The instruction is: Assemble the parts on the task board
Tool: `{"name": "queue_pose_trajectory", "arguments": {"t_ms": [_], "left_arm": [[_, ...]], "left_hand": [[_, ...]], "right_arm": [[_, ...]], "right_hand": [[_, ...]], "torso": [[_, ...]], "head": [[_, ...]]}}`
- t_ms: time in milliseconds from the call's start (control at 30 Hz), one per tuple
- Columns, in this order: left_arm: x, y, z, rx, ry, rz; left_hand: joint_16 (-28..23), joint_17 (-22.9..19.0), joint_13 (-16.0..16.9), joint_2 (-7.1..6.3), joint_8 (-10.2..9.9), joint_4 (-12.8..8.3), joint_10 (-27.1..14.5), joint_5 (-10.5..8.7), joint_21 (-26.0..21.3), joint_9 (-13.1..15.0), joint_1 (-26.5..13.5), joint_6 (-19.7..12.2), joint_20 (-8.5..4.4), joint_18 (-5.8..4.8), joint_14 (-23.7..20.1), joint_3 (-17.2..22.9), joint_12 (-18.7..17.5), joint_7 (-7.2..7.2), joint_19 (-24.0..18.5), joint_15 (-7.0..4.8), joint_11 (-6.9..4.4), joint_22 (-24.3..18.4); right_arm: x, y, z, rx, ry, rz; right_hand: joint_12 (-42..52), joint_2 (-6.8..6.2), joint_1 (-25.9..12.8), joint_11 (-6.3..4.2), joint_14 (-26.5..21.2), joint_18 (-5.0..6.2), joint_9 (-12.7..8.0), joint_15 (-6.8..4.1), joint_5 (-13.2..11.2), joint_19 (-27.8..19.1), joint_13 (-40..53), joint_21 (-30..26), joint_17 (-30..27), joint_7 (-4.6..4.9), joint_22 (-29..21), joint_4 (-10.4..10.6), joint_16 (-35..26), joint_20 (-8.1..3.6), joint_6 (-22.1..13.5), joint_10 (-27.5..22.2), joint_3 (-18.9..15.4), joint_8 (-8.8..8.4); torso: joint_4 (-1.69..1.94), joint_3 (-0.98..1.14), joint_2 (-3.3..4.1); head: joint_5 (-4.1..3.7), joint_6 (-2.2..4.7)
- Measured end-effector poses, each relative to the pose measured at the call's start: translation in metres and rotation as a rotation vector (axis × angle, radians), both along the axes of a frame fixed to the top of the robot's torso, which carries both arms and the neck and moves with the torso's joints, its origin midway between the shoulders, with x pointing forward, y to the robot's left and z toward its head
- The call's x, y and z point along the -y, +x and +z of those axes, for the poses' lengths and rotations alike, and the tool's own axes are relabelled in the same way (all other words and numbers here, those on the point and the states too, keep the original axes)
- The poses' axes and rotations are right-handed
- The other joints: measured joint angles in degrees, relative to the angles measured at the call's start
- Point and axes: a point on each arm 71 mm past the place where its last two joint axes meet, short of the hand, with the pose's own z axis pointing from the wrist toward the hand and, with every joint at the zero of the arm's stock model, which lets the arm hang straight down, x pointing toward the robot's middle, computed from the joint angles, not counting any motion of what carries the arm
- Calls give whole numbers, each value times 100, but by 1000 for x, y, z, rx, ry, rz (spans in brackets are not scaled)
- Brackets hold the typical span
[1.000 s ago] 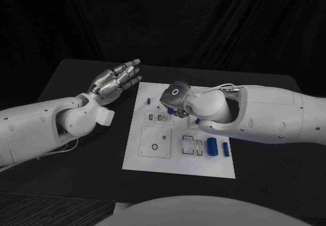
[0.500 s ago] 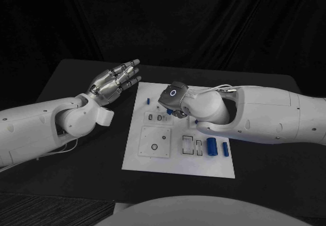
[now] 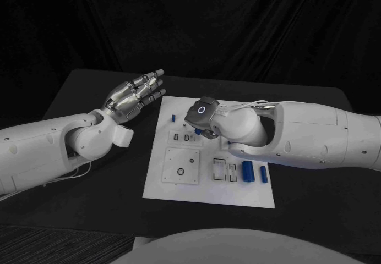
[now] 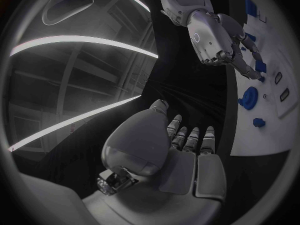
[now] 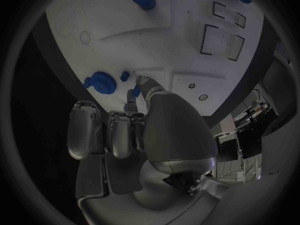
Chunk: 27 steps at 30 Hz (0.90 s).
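The white task board [image 3: 208, 190] lies in the middle of the black table. My right hand [image 3: 202, 118] hangs over the board's far middle, fingers pointing down onto it. Its fingertips [image 5: 140, 82] pinch a small blue part [image 5: 135, 91] against the board [image 5: 162, 45], beside a round blue part [image 5: 100, 82]. The left wrist view shows this hand [image 4: 215, 40] reaching down among blue parts [image 4: 259, 66]. Open and with straight fingers, my left hand [image 3: 135, 93] is raised off the board's far left corner, holding nothing.
A blue cylinder [image 3: 248, 171] and a thinner blue piece [image 3: 264, 174] lie on the board's near right. A small blue peg [image 3: 173, 117] stands near the far left edge. Rectangular recesses [image 3: 220, 168] sit mid-board. My right forearm [image 3: 317, 137] covers the board's right side.
My right hand has shifted slightly left over the board's far middle. The left hand has stayed where it was.
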Motion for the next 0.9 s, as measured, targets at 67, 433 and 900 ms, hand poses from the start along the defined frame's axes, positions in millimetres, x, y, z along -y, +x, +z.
{"name": "queue_pose_trajectory", "arguments": {"t_ms": [67, 433, 900], "left_arm": [[0, 0, 0, 0, 0, 0], [0, 0, 0, -2, 1, -2], [1, -1, -1, -11, 3, -10]], "left_hand": [[0, 0, 0, 0, 0, 0, 0, 0, 0, 0, 0, 0, 0, -1, 0, 0, 0, 0, 0, 0, 0, 0], [0, 2, 0, 22, 0, 0, 0, 0, 0, 0, 22, 0, 0, 0, 0, 0, 0, 0, 0, 0, 0, 0], [0, -3, 0, 22, 0, 0, -1, 0, 0, 0, 22, 0, 0, -1, 0, 0, 0, 0, 0, 0, 42, 0]], "right_arm": [[0, 0, -1, -2, -2, -1], [0, 0, -4, -7, -7, -2], [-1, -1, -6, -12, -11, -1]], "right_hand": [[0, 0, 0, 0, 0, 0, 0, 0, 0, 0, 0, 0, 0, 0, 0, 0, 0, 0, 0, 0, 0, 0], [0, -25, -25, 0, 0, 0, -5, 0, 0, 2, 0, 23, 0, -12, -1, -31, 0, -1, -13, 0, 0, -55], [0, -44, -152, 0, -17, 0, -15, -16, -119, 0, 0, 49, 0, -22, -2, -62, 0, -41, -63, 0, 0, -158]], "torso": [[0, 0, 1], [1, 1, 1], [3, 3, 3]], "head": [[0, 0], [19, 0], [20, 0]]}}
